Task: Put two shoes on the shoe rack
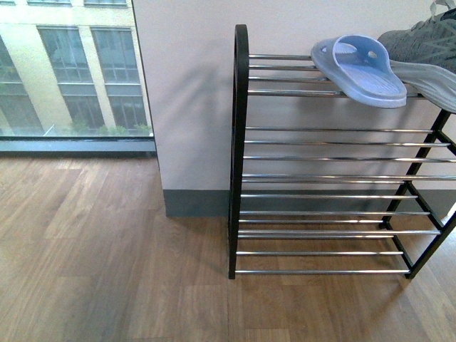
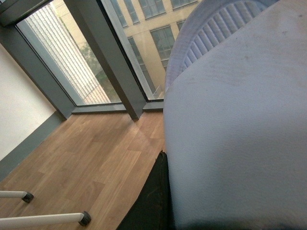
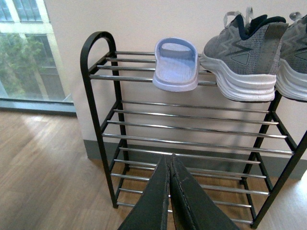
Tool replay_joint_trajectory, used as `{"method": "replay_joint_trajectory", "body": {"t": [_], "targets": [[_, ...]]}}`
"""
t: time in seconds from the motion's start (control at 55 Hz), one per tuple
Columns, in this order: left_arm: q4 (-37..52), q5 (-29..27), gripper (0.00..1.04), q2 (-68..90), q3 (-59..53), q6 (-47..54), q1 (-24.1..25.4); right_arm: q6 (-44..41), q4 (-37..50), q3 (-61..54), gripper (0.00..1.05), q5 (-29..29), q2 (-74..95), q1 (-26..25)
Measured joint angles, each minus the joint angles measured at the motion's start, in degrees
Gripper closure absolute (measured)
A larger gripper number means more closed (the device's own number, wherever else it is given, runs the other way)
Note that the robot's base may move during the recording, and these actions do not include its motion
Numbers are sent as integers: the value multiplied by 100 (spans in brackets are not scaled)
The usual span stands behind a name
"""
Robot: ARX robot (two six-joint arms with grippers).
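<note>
The shoe rack (image 1: 239, 142) stands on the wooden floor (image 1: 92, 249) against a pale wall (image 1: 185, 85), beside a tall window (image 1: 71, 71). Both grey sneakers sit on its top tier: one sneaker (image 3: 244, 52) rests with its white sole across the silver bars, heel towards the front edge of the tier, and the second sneaker (image 3: 295, 57) stands just beside it, at the end of the tier away from the window, partly cut off by the frame. A light blue slide sandal (image 3: 175, 64) lies on the same top tier on the other side of the first sneaker, close to it, its heel hanging slightly over the front bar. The three lower tiers hold nothing.

The right hand (image 3: 169, 191) hangs in front of the rack's lower tiers, its two dark fingers pressed together, clenched on nothing.

In the left wrist view a pale blue ribbed surface (image 2: 230, 120) fills most of the picture, too close to identify with certainty; only a dark sliver of the left hand (image 2: 153, 201) shows, and I cannot tell whether it grips anything.
</note>
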Motion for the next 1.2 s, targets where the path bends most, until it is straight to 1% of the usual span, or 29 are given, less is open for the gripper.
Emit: {"method": "replay_joint_trajectory", "body": {"t": [0.273,0.4,0.819,1.092,1.201], "targets": [[0,0,103,0,0,0,0,0,-1003,-4,103,0,-1073,0],[0,0,103,0,0,0,0,0,-1335,-4,103,2,-1423,0],[0,0,103,0,0,0,0,0,-2245,-4,103,2,-2347,0],[0,0,103,0,0,0,0,0,-2592,-4,103,2,-2693,0],[0,0,103,0,0,0,0,0,-3475,-4,103,9,-3383,0]]}}
